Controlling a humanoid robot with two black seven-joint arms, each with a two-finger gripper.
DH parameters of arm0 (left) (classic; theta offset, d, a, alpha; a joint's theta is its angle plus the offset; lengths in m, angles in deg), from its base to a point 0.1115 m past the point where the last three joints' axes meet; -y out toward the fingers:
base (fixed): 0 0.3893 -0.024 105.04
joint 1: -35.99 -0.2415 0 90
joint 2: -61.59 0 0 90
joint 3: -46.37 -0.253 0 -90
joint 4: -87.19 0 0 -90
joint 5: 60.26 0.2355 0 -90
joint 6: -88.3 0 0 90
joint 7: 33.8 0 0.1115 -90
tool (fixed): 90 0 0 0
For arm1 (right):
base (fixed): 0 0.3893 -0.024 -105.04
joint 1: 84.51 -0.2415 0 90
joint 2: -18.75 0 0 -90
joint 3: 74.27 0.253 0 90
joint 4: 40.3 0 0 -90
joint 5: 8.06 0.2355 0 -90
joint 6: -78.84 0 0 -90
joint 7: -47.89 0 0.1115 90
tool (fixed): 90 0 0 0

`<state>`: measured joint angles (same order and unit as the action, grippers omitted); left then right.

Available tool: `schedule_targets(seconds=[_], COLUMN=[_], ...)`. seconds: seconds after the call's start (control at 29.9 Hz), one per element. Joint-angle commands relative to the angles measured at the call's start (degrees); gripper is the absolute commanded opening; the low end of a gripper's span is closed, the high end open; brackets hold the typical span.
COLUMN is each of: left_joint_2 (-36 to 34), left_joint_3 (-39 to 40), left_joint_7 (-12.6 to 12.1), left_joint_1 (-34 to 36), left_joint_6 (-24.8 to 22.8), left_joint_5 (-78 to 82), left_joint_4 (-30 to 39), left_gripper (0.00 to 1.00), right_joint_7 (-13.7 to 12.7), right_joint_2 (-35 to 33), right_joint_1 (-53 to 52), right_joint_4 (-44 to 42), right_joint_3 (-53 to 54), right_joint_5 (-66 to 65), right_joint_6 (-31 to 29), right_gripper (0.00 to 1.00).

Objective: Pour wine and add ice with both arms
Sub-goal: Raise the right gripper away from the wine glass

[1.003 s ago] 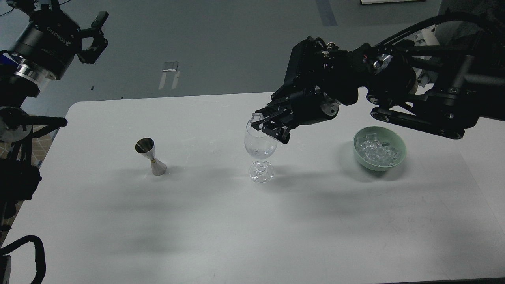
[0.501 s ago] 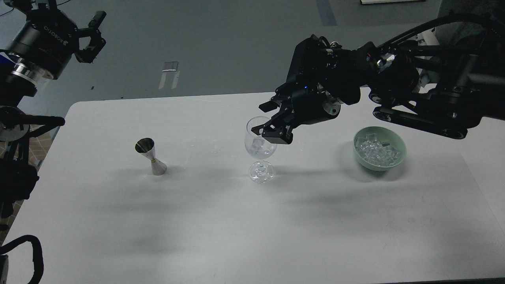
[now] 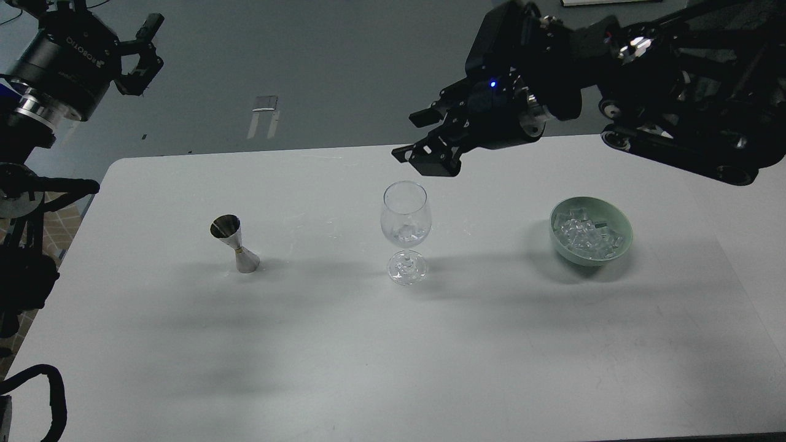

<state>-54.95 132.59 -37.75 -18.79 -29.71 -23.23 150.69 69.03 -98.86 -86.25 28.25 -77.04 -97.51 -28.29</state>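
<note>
A clear stemmed wine glass (image 3: 404,230) stands upright at the table's middle. In its bowl lie an ice cube (image 3: 406,233) and a little clear wine. A pale green bowl (image 3: 622,244) at the right holds several clear ice cubes (image 3: 584,233). My right gripper (image 3: 417,135) is open and empty, raised above and behind the glass. My left gripper (image 3: 144,52) is open and empty, held high at the far left, beyond the table.
A steel hourglass-shaped jigger (image 3: 236,244) stands upright on the white table (image 3: 344,344), left of the glass. The right arm's bulk (image 3: 675,116) hangs over the table's back right. The grey floor lies beyond the far edge.
My right gripper opened over the glass and dropped its ice cube into the bowl of the glass. It then rose up and back, clear of the rim. The left arm barely moved.
</note>
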Motion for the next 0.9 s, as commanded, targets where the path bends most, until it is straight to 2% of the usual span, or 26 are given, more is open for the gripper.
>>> schedule_targets(seconds=[0.0, 0.17, 0.3, 0.37, 0.43, 0.53, 0.6, 0.77, 0.87], left_joint_2=[0.09, 0.35, 0.79, 0.88, 0.88, 1.14, 2.36, 4.74, 5.8], left_joint_3=[0.0, -0.09, -0.27, -2.98, -4.74, -6.06, -6.59, -6.86, -8.7], left_joint_7=[-0.01, 0.17, 0.26, 0.69, 1.83, 3.07, 3.16, 3.77, 4.74], left_joint_1=[0.03, 0.55, 1.69, 3.71, 4.86, 6.17, 7.32, 11.53, 14.52], left_joint_6=[0.01, 0.01, 0.01, 0.01, 0.01, 0.01, 0.01, 0.01, 0.01], left_joint_5=[0.06, 0.32, 0.32, 0.06, 0.06, -0.03, -0.03, -0.03, 0.06], left_joint_4=[-0.39, -1.53, -5.39, -8.99, -11.1, -13.47, -15.23, -24.11, -30.44], left_gripper=[0.98, 0.98, 0.98, 0.98, 0.98, 0.98, 0.98, 0.98, 0.98], right_joint_7=[-0.22, -0.4, -0.49, -0.49, -0.49, -1.01, -1.01, -0.31, 1.09], right_joint_2=[-1.22, -1.67, -1.4, -0.09, 2.19, 5.0, 6.94, 11.25, 11.96], right_joint_1=[-1.16, 4.53, 11.57, 17.1, 21.05, 25.54, 29.05, 33.47, 35.32], right_joint_4=[-5.61, -15.02, -15.74, -17.4, -19.85, -23.45, -25.04, -28.48, -29.36], right_joint_3=[1.01, 9.42, 18.13, 24.71, 29.46, 36.57, 41.85, 48.73, 49.7], right_joint_5=[10.68, 30.16, 41.97, 47.41, 50.49, 56.02, 60.68, 63.78, 63.78], right_joint_6=[0.52, 0.78, 0.78, 0.87, 0.87, 0.52, 0.08, -0.36, -0.98], right_gripper=[0.69, 0.7, 0.77, 0.8, 0.83, 0.96, 1.0, 1.0, 1.0])
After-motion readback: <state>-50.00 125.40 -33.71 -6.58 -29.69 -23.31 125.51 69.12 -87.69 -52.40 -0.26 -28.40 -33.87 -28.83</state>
